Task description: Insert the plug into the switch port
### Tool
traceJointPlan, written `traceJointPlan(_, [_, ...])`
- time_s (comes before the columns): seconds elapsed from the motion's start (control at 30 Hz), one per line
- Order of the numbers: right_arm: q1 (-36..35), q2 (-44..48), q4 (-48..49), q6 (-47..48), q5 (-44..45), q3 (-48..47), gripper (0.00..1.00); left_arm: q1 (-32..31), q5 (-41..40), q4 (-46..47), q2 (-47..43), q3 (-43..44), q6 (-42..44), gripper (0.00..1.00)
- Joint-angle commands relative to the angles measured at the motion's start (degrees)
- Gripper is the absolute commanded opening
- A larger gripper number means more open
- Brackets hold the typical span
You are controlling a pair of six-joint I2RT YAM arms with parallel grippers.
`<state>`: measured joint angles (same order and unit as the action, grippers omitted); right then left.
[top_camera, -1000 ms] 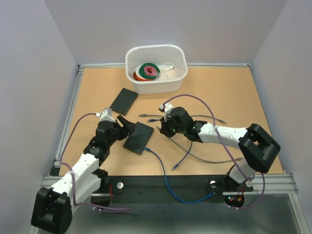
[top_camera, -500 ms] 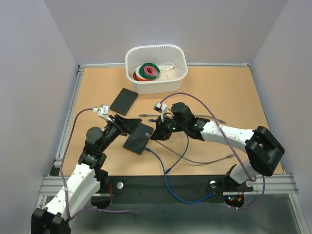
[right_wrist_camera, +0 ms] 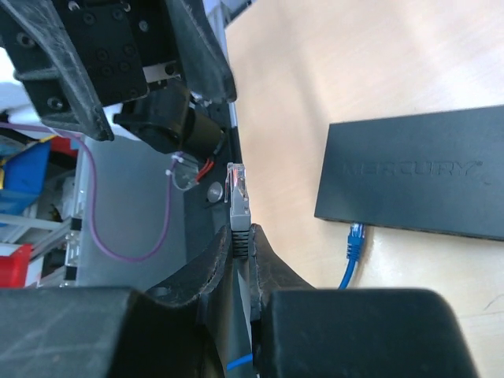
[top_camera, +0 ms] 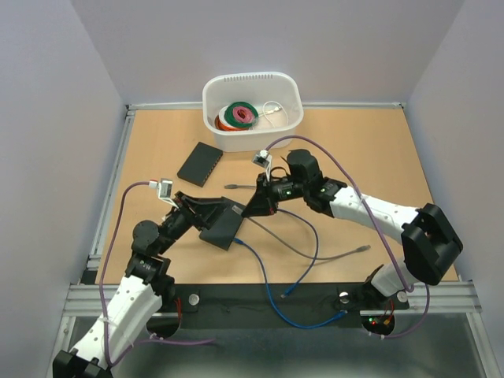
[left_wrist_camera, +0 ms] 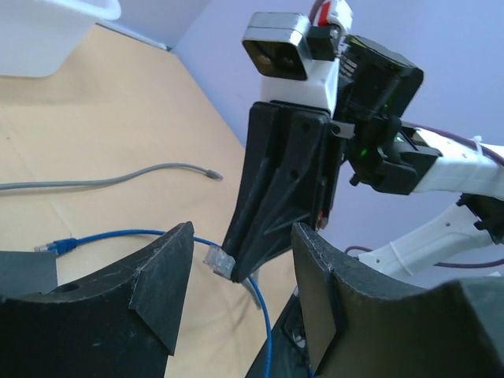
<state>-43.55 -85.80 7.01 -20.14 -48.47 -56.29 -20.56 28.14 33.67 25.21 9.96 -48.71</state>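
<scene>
White-and-black twin arms with purple cables point(left_wrist_camera: 441, 131).
White links and black joints on left arm point(top_camera: 126, 303) and right arm point(top_camera: 378, 214); black left gripper point(left_wrist_camera: 242, 230) and right gripper point(right_wrist_camera: 240, 236); white camera block point(left_wrist_camera: 279, 47) upper centre, green light point(left_wrist_camera: 364, 150) below it.

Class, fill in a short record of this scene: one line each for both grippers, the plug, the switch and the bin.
Right gripper: shut on the plug
Plug: clear, sticking out past the fingertips, not in any port
Left gripper: open, nothing between its jaws
Switch: black, flat on the table
Bin: white, far side, holds cable coils
</scene>
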Motion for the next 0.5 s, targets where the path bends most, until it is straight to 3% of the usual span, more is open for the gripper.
traceJointPlan(0.0, [1.54,1.25,7.66,-4.80,-5.76,-1.45,0.00,-0.27,1.92,4.39,-0.25,-0.37,-0.42,0.61])
traceJointPlan(0.17, [2.68,1.25,16.28,-10.18,-8.04,0.92,0.00,-0.45,1.83,4.30,0.98,-0.73,-0.25,0.60])
traceJointPlan(0.47, [2.77,-0.33,20.06,-12.46,-9.10,1.80,0.00,-1.50,-1.25,7.37,2.65,-0.73,-1.65,0.60])
